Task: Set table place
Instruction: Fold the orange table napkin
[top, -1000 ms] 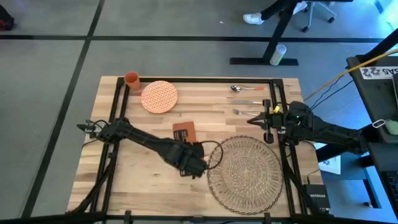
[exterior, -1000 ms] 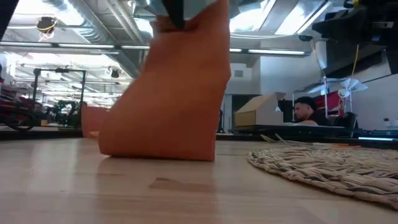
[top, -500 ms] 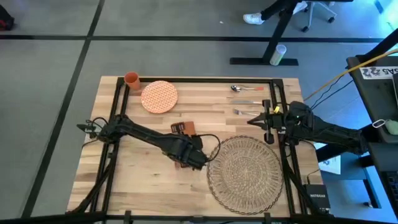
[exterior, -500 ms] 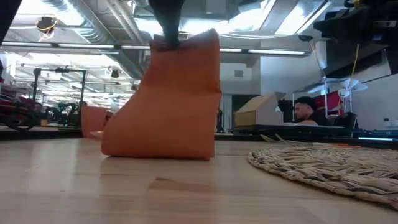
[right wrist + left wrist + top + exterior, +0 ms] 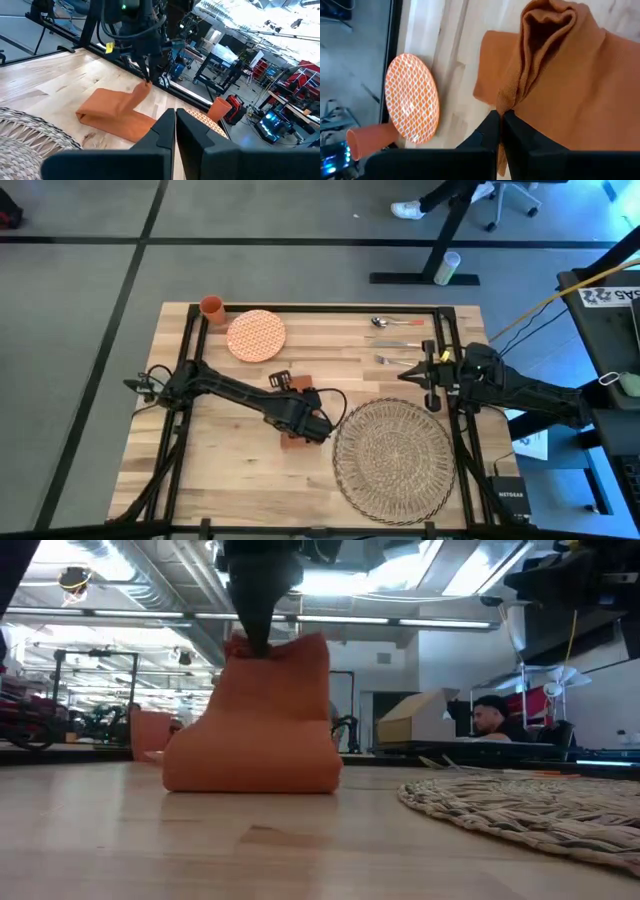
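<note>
While napkin (image 5: 293, 412) hangs pinched in left end effector (image 5: 297, 424), centre of frame: woven place (image 5: 393, 458) lower right on desk (image 5: 230, 470). Lower gently, release flat just beside mat rim. Right end effector (image 5: 412, 372) pressed together, parked right.

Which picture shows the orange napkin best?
The left wrist view: the napkin is large in it, pinched at a bunched fold by the left pincer. The low view shows its side, draped onto the table. The right wrist view shows it whole but farther off. From above, the arm hides most of it.
</note>
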